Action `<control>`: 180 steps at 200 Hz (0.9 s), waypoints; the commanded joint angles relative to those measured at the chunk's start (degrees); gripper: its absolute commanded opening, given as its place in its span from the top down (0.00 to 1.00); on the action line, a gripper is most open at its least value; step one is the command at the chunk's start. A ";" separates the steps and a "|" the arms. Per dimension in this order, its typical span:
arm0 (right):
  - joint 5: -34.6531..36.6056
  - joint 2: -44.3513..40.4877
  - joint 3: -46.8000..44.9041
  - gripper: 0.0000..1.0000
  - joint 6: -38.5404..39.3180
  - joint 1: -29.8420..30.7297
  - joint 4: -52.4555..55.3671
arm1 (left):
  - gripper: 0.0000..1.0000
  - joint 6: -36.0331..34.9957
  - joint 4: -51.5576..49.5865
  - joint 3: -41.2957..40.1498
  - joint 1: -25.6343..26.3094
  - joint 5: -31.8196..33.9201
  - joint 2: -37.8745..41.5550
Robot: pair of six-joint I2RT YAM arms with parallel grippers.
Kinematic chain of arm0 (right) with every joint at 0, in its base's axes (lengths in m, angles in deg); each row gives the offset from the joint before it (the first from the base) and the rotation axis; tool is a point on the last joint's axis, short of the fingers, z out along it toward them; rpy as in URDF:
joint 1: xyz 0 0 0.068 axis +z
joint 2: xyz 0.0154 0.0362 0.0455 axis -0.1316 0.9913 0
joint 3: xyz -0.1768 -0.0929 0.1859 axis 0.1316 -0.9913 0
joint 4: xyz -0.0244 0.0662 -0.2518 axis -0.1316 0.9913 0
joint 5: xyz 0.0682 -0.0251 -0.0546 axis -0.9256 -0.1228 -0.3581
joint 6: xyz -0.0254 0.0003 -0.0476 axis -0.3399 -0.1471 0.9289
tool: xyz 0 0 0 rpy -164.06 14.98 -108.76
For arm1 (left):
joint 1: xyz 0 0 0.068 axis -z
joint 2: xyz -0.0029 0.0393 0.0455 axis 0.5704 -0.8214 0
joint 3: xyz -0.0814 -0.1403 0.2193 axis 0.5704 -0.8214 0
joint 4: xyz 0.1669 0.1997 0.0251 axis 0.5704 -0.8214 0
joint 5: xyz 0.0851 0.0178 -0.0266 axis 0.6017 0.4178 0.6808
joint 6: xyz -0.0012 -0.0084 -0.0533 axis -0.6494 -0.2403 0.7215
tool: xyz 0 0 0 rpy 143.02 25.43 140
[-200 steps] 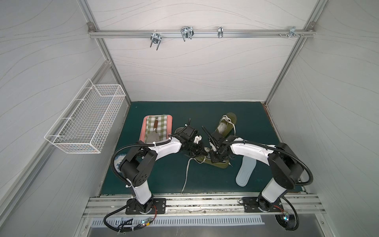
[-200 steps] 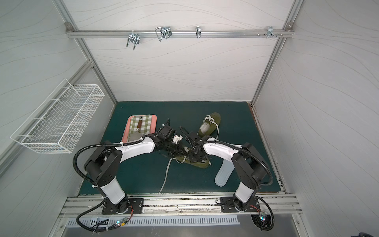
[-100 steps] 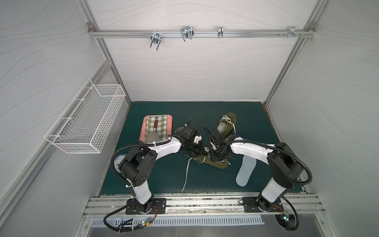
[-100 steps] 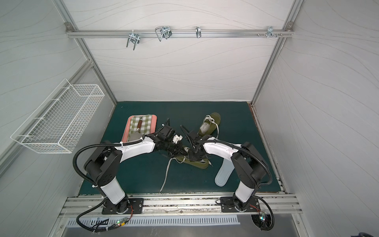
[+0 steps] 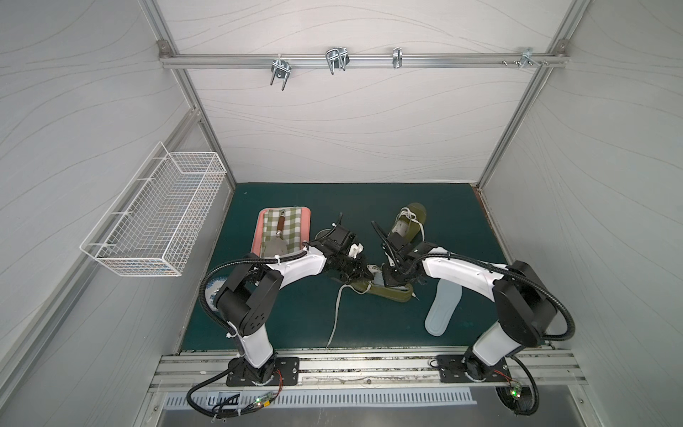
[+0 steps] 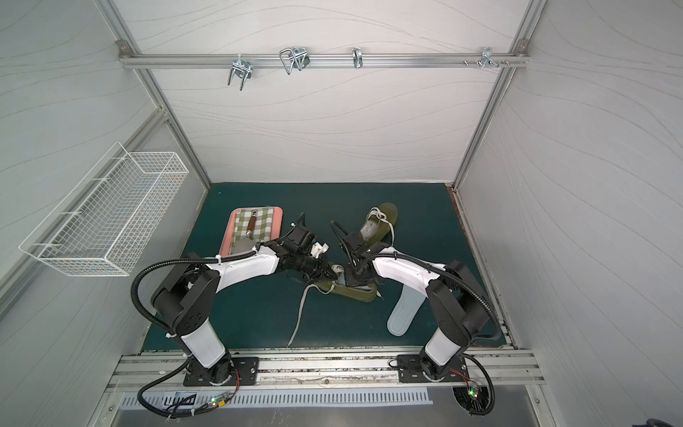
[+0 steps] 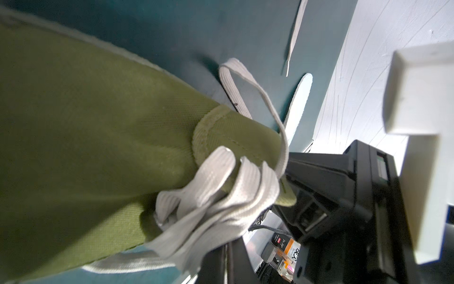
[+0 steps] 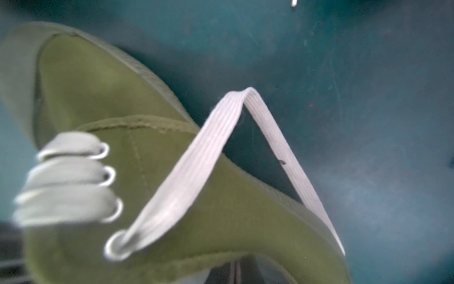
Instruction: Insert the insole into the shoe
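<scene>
The white insole [image 5: 443,309] lies on the mat [image 5: 295,314] at four o'clock from the olive sneaker [image 5: 393,294], not yet inserted. The left gripper [image 5: 366,273] and right gripper [image 5: 387,280], both clamped tight, apparently hold its opening; another insole is already in the shoe.

Dark green mat [image 5: 454,229]: pink tray [image 5: 258,231] rear left; near olive shoe [image 5: 391,294]; far olive shoe [image 5: 412,222]; white insole [image 5: 441,308]; loose white lace [image 5: 334,314].

Olive shoe [image 5: 394,294], white insole [image 5: 442,308]
</scene>
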 commanded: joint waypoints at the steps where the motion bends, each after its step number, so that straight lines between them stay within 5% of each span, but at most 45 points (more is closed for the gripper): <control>1: -4.51 4.70 -0.82 1.00 0.83 -0.84 1.93 | 1.00 0.02 0.28 2.42 -0.32 -0.98 -0.44; 29: -2.65 -2.31 -0.50 1.00 -0.59 4.43 3.97 | 1.00 -0.13 0.06 2.29 -0.29 -0.76 -0.21; 62: -13.78 4.47 -5.98 1.00 -4.33 0.79 -5.66 | 1.00 0.16 0.58 2.95 -0.29 -1.10 -0.99; 75: -10.68 1.13 -5.33 1.00 -4.11 0.72 -4.23 | 1.00 -1.95 -2.17 4.46 -0.27 -1.31 -1.50; 104: -4.32 -10.22 -1.81 1.00 -4.27 0.16 3.04 | 1.00 -11.87 -14.94 11.68 -0.22 2.30 -3.87; 115: -2.73 -13.71 -0.33 0.93 -3.73 -0.39 5.96 | 1.00 -16.58 -21.27 15.98 -0.13 4.87 -5.62; 148: -3.00 -21.12 0.56 0.85 -1.68 -5.97 10.66 | 1.00 -31.04 -38.22 28.58 -0.17 14.45 -11.31; 180: -4.83 -25.19 -0.23 0.82 1.07 -13.12 12.67 | 1.00 -42.21 -43.60 35.22 -0.16 23.33 -13.82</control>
